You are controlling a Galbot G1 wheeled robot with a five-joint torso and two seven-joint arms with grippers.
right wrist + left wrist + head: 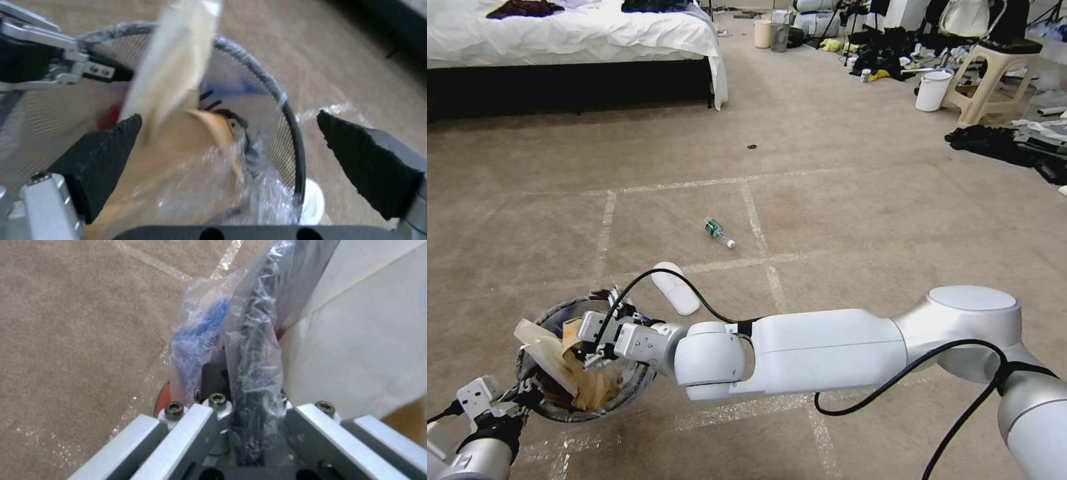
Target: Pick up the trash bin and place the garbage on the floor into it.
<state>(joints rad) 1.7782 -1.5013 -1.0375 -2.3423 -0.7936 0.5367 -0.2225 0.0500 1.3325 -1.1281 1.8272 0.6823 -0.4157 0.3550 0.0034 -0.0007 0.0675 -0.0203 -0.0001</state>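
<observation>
My left end effector [527, 393] is clamped on the near rim of the small round trash bin [634, 387] with mesh walls and a clear plastic liner, holding it low at my left above the carpet. My right end effector [597, 353] hangs over the bin's mouth with its black pads [102, 156] spread wide, gripping nothing; tan paper bags [584, 390] and a cream piece of paper lie inside. On the floor beyond, a white slipper-shaped sole [675, 288] lies just past the bin, and a small green-labelled plastic bottle [718, 233] farther off.
</observation>
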